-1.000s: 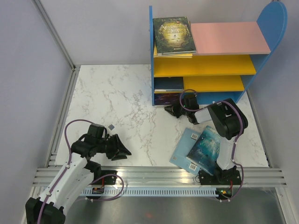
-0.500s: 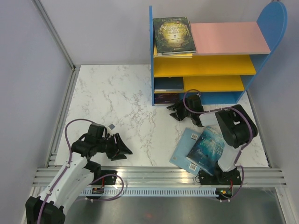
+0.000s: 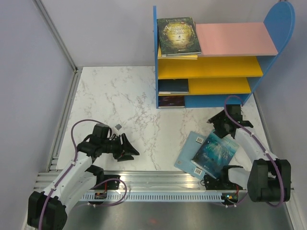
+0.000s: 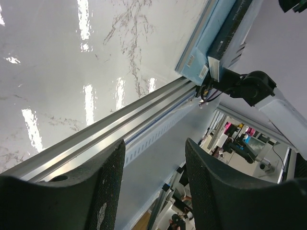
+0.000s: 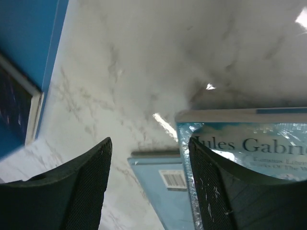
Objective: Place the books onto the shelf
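From above, the small bookcase with blue round-topped side panels [image 3: 283, 24] stands at the far right of the white marbled table [image 3: 120, 96]. On its pink top board [image 3: 240, 38] a dark green fantasy paperback [image 3: 179, 34] lies flat at the left end, and the edge of a plain yellow book [image 3: 178, 57] shows just beneath it. The lower yellow board [image 3: 220, 85] holds a dark navy book [image 3: 173, 86] at its left end, and the blue bottom board [image 3: 216, 100] holds a dark purple book [image 3: 171, 101], also at the left. Two more books lie on the table near my right arm's base: a teal-blue ocean paperback [image 3: 217, 149] rests tilted over a pale blue book [image 3: 187, 152] with a barcode. My right gripper [image 3: 218, 128] hovers between the bookcase and that pair, jaws apart and empty. My left gripper [image 3: 129, 149] hangs over the table's near left part, well apart from every book, jaws spread around nothing. Through my left wrist camera, my black fingers [image 4: 72, 191] stand parted above the aluminium rail [image 4: 120, 129] at the table's edge, with the pale blue book's barcoded corner far ahead. Through my right wrist camera, my right fingers [image 5: 72, 191] are released around bare marble. The teal-blue cover lies just ahead on the right, overlapping the pale blue one, and the bookcase's blue bottom with its dark book sits at the left.
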Controlling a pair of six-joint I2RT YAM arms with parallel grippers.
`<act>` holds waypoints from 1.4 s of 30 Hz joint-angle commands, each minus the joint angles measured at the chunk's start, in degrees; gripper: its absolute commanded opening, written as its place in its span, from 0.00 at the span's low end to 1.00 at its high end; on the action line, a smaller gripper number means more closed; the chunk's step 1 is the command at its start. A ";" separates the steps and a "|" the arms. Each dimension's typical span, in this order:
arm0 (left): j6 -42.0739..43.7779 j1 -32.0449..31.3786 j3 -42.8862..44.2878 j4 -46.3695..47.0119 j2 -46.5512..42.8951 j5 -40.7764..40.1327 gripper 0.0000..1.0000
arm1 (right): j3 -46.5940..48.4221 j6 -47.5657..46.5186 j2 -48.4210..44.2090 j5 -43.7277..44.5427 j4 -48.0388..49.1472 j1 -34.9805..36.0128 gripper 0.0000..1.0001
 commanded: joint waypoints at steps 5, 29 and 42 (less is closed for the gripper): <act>0.67 0.10 -0.22 3.94 0.22 5.04 0.58 | 3.82 -8.79 3.85 13.64 -25.39 -17.29 0.71; 1.38 0.10 2.50 0.51 2.93 2.41 0.56 | -10.32 9.89 4.03 -3.37 -12.14 -1.79 0.68; -1.26 -4.64 8.82 5.61 14.43 -0.57 0.59 | 7.06 7.41 10.01 3.36 -17.73 16.01 0.71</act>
